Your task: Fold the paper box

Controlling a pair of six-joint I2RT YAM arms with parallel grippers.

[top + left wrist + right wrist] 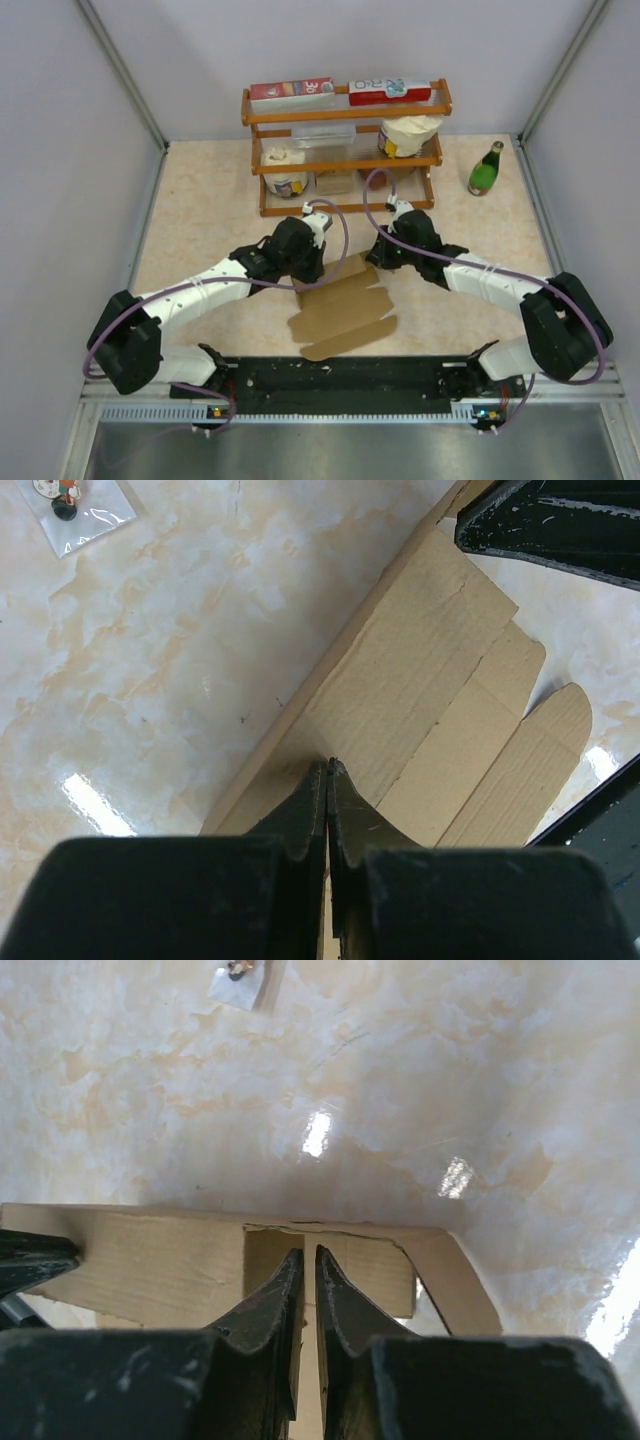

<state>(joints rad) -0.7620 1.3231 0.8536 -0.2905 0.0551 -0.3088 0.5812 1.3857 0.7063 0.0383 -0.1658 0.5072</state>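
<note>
While the paper box lies flat, both claws (left, right) pinch its edge.

Both claws crowd the far edge of the paper box, the left claw and right claw close together with little gap between. Just beyond them the wooden rack blocks the way. Right of the right claw, bare desk runs to the green bottle.

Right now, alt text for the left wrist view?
The left gripper is pinched shut on the paper box, a brown die-cut sheet lying mostly flat on the marble-patterned table. The right gripper intrudes at top right.
</note>
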